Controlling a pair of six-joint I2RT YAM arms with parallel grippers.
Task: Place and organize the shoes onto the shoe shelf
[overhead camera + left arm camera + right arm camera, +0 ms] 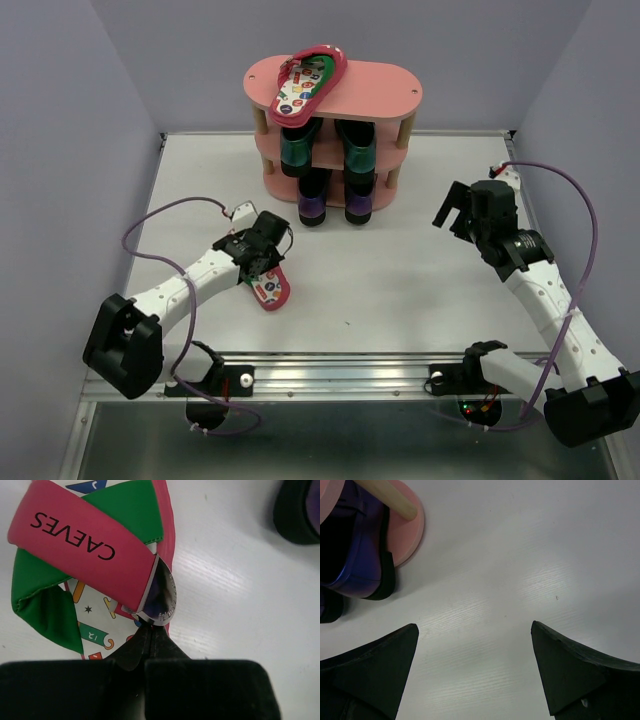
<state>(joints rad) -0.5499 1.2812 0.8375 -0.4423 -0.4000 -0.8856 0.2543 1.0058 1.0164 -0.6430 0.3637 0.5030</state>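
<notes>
1. Pink boards of the shoe shelf [390, 85] carry five of the six shoes, by my count: purple loafers [312, 205] on the bottom tier, dark-green loafers [297, 145] in the middle, and one red flip-flop [305, 80] lying slantwise on top.
2. Left to do: the second flip-flop [268, 288], on the bench [400, 280] by my left arm, well apart from the shelf.
3. My left tool [150, 630] is pinched tight where its pink and green straps meet, beside a small shiny tag; the gripped end is already lifted.
4. My right tool [475, 645] hangs spread wide, holding nothing, near the shelf's right foot.
5. That flip-flop looks thin: red sole, white patterned insole, pink strap [85, 535] lettered "CAEVES".
</notes>
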